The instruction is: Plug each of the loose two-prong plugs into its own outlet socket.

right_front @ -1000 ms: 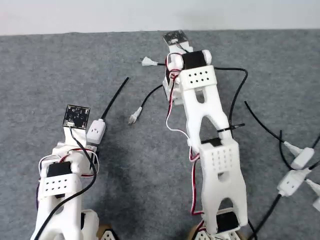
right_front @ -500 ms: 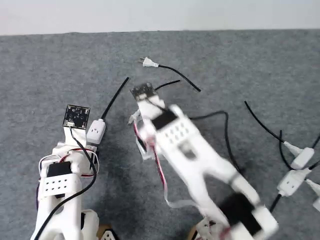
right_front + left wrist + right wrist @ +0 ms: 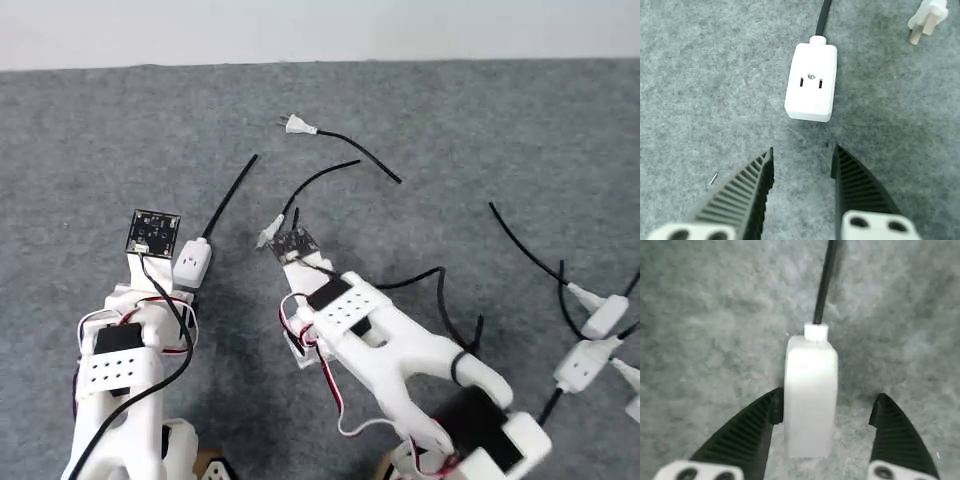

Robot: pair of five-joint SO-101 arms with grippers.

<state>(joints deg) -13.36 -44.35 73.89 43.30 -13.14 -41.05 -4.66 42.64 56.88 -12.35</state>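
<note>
In the high view a white outlet socket (image 3: pixel 191 263) on a black cable lies beside my left arm (image 3: pixel 120 360). The left wrist view has that socket (image 3: pixel 811 90) slots up, just beyond my open, empty left gripper (image 3: pixel 802 152). A loose two-prong plug (image 3: pixel 268 233) lies at the tip of my right arm (image 3: pixel 400 350). The right gripper (image 3: pixel 829 397) is open, one finger on each side of a white socket body (image 3: pixel 810 390) with a black cable; its slots are hidden. A second plug (image 3: pixel 293 124) lies farther back.
Several white sockets on black cables, such as one (image 3: pixel 605 315) and another (image 3: pixel 585 365), lie at the right edge. Black cables (image 3: pixel 350 150) curl across the grey carpet (image 3: pixel 120 130) mid-table. The loose plug (image 3: pixel 927 20) also lies off to one side of the left socket.
The right arm has swung from the far middle of the table back toward the near left and come down over a white socket. The left arm has not moved.
</note>
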